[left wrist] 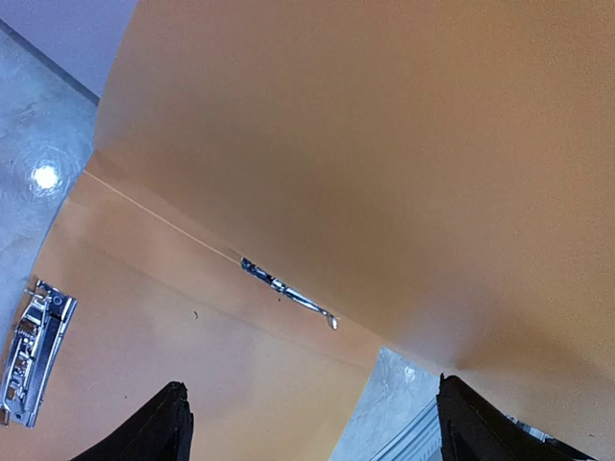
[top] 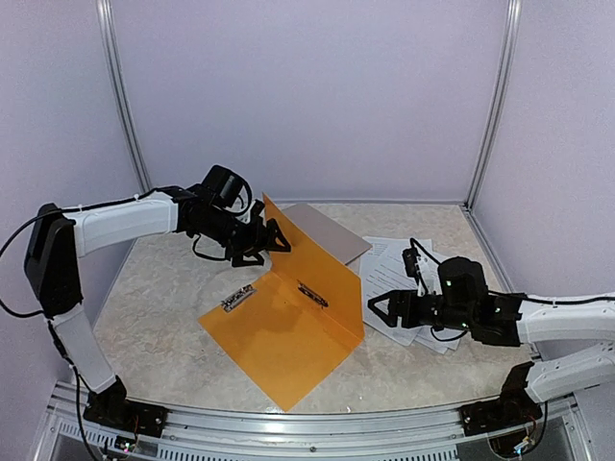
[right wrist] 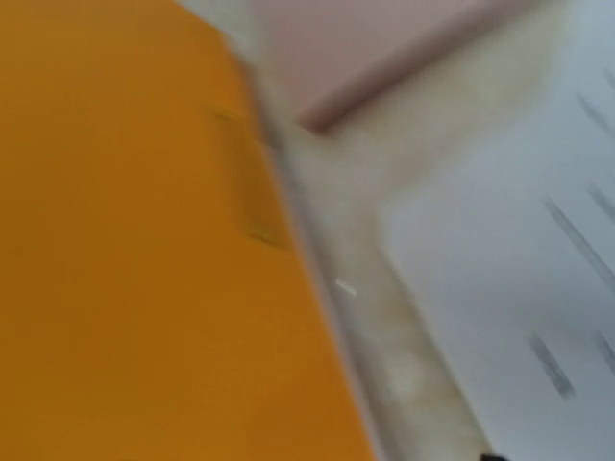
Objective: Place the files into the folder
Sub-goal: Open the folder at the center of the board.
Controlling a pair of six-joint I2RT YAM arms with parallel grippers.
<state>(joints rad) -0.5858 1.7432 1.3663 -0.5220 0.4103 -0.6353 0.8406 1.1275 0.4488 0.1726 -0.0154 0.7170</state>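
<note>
The orange folder [top: 279,336] lies open on the table, its right cover [top: 312,264] standing up at a slant. My left gripper [top: 269,238] is at the cover's upper far edge, open; in the left wrist view its gripper [left wrist: 317,427] shows wide-apart fingers with nothing pinched, the orange cover [left wrist: 384,144] filling the view. The files [top: 399,264], white printed sheets, lie to the right of the folder. My right gripper [top: 373,309] hovers low over their left edge, close to the folder's right edge, and looks open. The right wrist view is blurred, showing folder [right wrist: 125,240] and files [right wrist: 519,288].
A grey-brown flat board lies behind the raised cover, also seen in the right wrist view as a pinkish panel. A metal clip [top: 237,297] sits on the folder's left inner leaf and a spine fastener [left wrist: 288,293] along the fold. Walls enclose the table.
</note>
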